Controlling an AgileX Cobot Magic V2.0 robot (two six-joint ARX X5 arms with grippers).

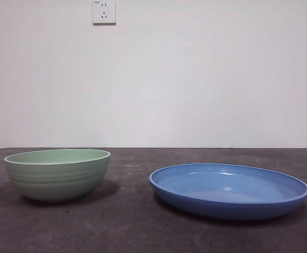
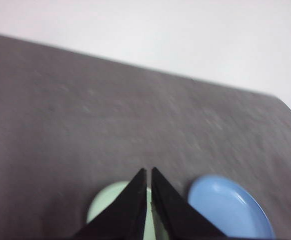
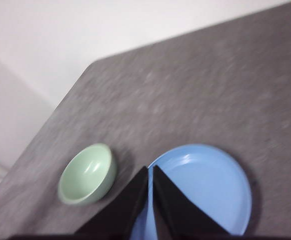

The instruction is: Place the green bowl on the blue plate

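Observation:
The green bowl (image 1: 58, 174) stands upright and empty on the dark table at the left. The blue plate (image 1: 229, 188) lies flat and empty to its right, a gap apart. No arm shows in the front view. My left gripper (image 2: 149, 171) is shut and empty, high above the table, over the green bowl (image 2: 104, 205) with the blue plate (image 2: 230, 210) beside it. My right gripper (image 3: 150, 169) is shut and empty, high above the near edge of the blue plate (image 3: 205, 190); the green bowl (image 3: 88, 173) sits off to the side.
The dark grey table (image 1: 143, 226) runs back to a white wall with a power socket (image 1: 104, 11). The table's edges show in both wrist views (image 3: 60, 125).

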